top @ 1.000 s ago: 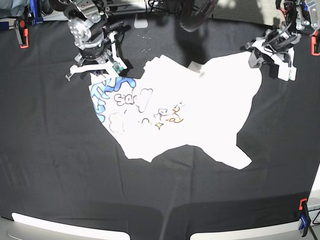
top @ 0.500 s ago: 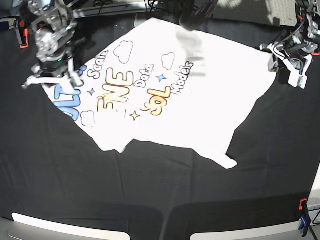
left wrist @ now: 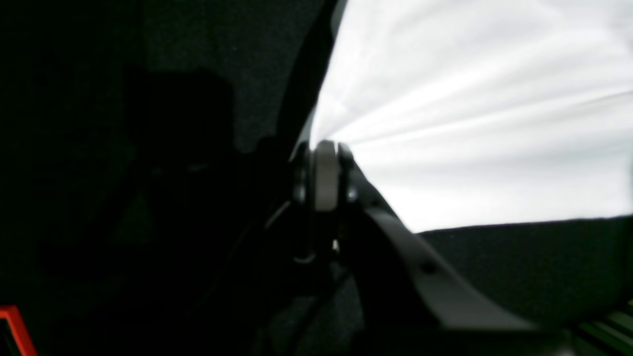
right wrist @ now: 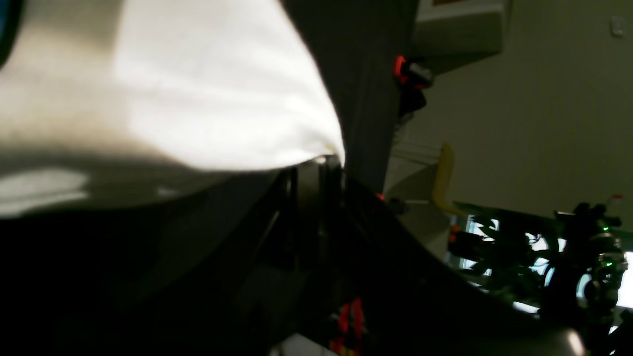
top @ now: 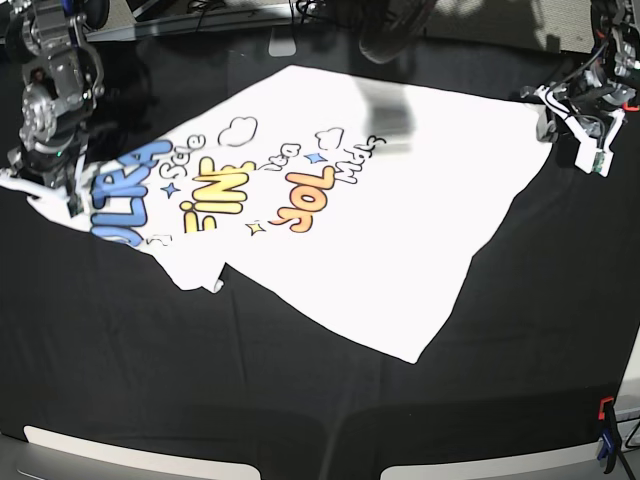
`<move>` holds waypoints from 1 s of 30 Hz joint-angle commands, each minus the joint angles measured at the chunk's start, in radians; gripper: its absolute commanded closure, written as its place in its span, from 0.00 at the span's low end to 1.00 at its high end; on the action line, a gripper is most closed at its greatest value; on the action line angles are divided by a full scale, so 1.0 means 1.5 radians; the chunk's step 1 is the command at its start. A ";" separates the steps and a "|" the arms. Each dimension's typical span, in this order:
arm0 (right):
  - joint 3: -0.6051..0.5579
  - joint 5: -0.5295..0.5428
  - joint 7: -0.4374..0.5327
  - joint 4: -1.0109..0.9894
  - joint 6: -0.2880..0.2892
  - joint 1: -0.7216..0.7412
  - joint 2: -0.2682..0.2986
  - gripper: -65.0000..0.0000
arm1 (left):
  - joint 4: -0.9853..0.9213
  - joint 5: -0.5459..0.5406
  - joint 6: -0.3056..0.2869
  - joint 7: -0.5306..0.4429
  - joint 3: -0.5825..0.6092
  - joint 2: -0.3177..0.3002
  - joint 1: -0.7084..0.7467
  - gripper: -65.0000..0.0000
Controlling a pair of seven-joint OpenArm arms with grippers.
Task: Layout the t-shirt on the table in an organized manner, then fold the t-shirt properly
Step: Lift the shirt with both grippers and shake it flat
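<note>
The white t-shirt (top: 400,220) lies print side up on the black table (top: 300,400), stretched between my two grippers, with blue "ULTRA", yellow "FINE" and orange letters showing. Its lower left edge is folded under. My left gripper (top: 546,116), at the base view's far right, is shut on a corner of the shirt; the left wrist view shows its jaws (left wrist: 324,148) pinching taut white fabric (left wrist: 470,123). My right gripper (top: 45,190), at the far left, is shut on the shirt's edge beside "ULTRA"; the right wrist view shows it (right wrist: 330,160) clamping the fabric (right wrist: 198,99).
A red clamp (top: 606,410) with a blue one (top: 608,450) below it sits on the table's right front edge. Another red clamp (right wrist: 403,66) shows on the table's edge in the right wrist view. A dark round object (top: 390,25) hangs over the back edge, shading the shirt.
My right gripper has moved left and toward the front, pulling the crumpled shirt open so most of the print shows. My left gripper has shifted slightly right and toward the front, still holding its corner.
</note>
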 commanded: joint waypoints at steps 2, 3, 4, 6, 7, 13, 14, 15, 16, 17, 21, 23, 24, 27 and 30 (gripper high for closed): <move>0.013 0.008 0.005 0.009 0.004 0.029 0.014 1.00 | 0.009 -0.004 0.001 -0.007 -0.004 -0.011 -0.002 1.00; 0.014 0.024 0.004 0.009 0.010 0.039 0.014 1.00 | 0.009 -0.004 0.001 0.000 -0.004 -0.011 -0.002 1.00; 0.014 0.041 0.000 0.009 0.010 0.048 0.014 1.00 | 0.009 -0.004 0.001 0.008 -0.004 -0.011 -0.002 1.00; 0.014 0.054 -0.011 0.009 0.010 0.055 0.014 1.00 | 0.009 -0.003 0.001 0.020 -0.004 -0.011 -0.001 1.00; 0.014 0.054 -0.011 0.009 0.010 0.055 0.014 1.00 | 0.009 -0.003 0.001 0.025 -0.004 -0.011 -0.001 1.00; 0.014 0.057 -0.068 0.009 0.009 0.037 0.012 0.99 | 0.009 -0.003 0.001 0.027 -0.004 -0.011 -0.001 1.00; 0.014 0.056 -0.067 0.009 0.009 0.024 0.013 0.96 | 0.009 -0.003 0.001 0.027 -0.004 -0.011 -0.001 1.00; 0.014 0.053 -0.064 0.009 0.009 0.009 0.013 0.96 | 0.009 -0.003 0.001 0.027 -0.004 -0.011 -0.001 1.00; 0.014 0.052 -0.062 0.009 0.009 -0.008 0.013 0.96 | 0.009 -0.003 0.001 0.027 -0.004 -0.011 -0.001 0.96; 0.014 0.052 -0.059 0.009 0.009 -0.025 0.012 0.96 | 0.009 -0.003 0.001 0.028 -0.004 -0.011 -0.001 0.87; 0.014 0.054 -0.062 0.009 0.007 -0.100 0.012 0.96 | 0.009 -0.003 0.001 0.058 -0.004 -0.011 -0.001 0.65; 0.014 0.054 -0.063 0.009 -0.005 -0.135 0.012 0.87 | 0.009 -0.003 0.001 0.077 -0.004 -0.011 -0.002 0.61; 0.014 0.054 -0.063 0.009 -0.015 -0.151 0.012 0.80 | 0.009 -0.003 0.001 0.083 -0.004 -0.011 -0.002 0.60; 0.014 0.049 -0.065 0.009 -0.033 -0.184 0.013 0.58 | 0.011 -0.005 0.002 0.089 -0.004 -0.011 -0.002 0.60; 0.014 0.047 -0.079 0.009 -0.051 -0.194 0.012 0.51 | 0.029 -0.011 0.014 0.091 -0.004 -0.011 -0.002 0.60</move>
